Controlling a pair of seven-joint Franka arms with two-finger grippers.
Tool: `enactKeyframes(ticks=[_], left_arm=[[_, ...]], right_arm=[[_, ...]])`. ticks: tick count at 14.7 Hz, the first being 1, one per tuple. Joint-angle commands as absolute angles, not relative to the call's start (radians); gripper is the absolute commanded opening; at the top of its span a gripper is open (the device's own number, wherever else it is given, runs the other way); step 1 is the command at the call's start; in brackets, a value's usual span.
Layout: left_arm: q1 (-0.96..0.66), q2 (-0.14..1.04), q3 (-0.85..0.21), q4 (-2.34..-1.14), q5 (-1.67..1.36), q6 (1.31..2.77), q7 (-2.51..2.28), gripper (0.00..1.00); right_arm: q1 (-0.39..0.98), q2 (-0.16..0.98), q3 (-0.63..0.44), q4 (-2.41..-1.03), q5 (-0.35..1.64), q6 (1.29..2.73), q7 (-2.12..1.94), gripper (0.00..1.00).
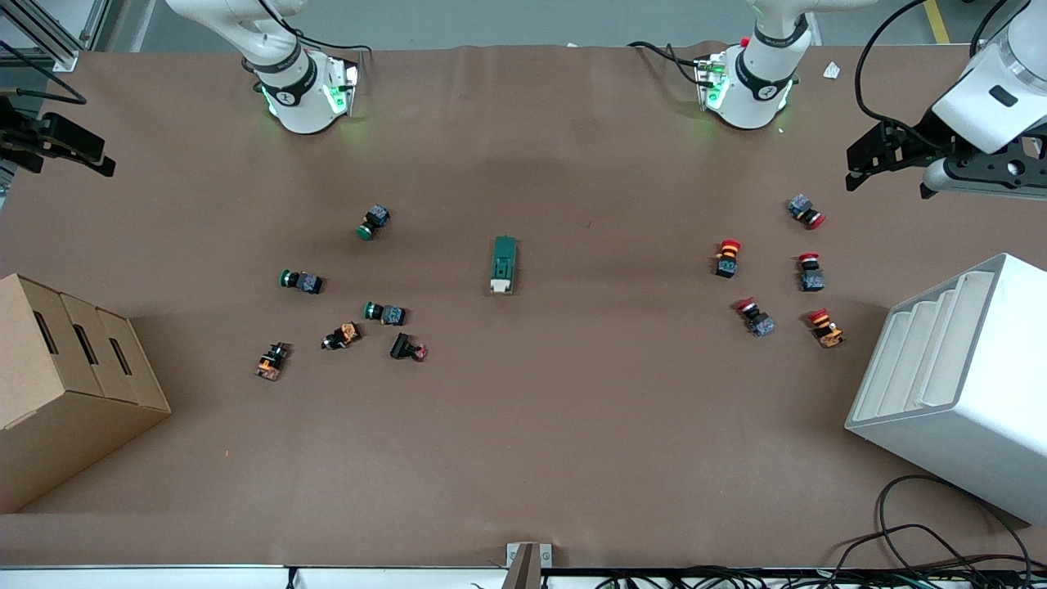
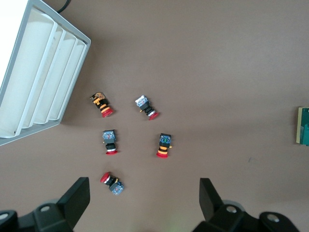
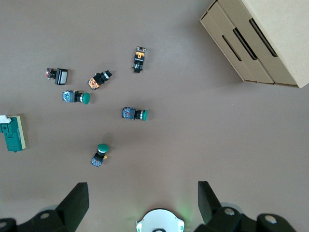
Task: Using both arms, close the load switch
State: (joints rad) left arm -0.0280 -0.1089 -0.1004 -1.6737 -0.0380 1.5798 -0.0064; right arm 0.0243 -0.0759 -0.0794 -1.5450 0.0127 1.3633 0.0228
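The load switch [image 1: 504, 264] is a dark-green block with a white lever end. It lies flat at the middle of the table, lever end nearer the front camera. It shows at the edge of the left wrist view [image 2: 303, 126] and of the right wrist view [image 3: 12, 134]. My left gripper [image 1: 859, 168] hangs open and empty in the air at the left arm's end of the table, over the red push-buttons; its fingers [image 2: 77, 198] stand wide apart. My right gripper [image 1: 82, 151] hangs open and empty at the right arm's end; its fingers [image 3: 77, 200] are also wide apart.
Several red push-buttons [image 1: 769, 278] lie toward the left arm's end, next to a white slotted rack [image 1: 957, 376]. Green, orange and black push-buttons [image 1: 343, 315] lie toward the right arm's end, next to a cardboard box [image 1: 65, 368].
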Motion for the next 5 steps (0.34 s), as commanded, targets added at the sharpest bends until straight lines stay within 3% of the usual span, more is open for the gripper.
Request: enactKeyframes(ticks=[1, 5], left_arm=[[-0.026, -0.080, -0.101, -1.626, -0.031, 1.572, -0.002, 1.00], [-0.025, -0.078, -0.101, -1.626, -0.031, 1.569, -0.008, 1.00]], right_arm=[[0.008, -0.109, -0.067, -1.586, -0.002, 1.387, 0.032, 1.00], [0.006, -0.107, -0.069, -1.586, -0.002, 1.391, 0.034, 1.00]])
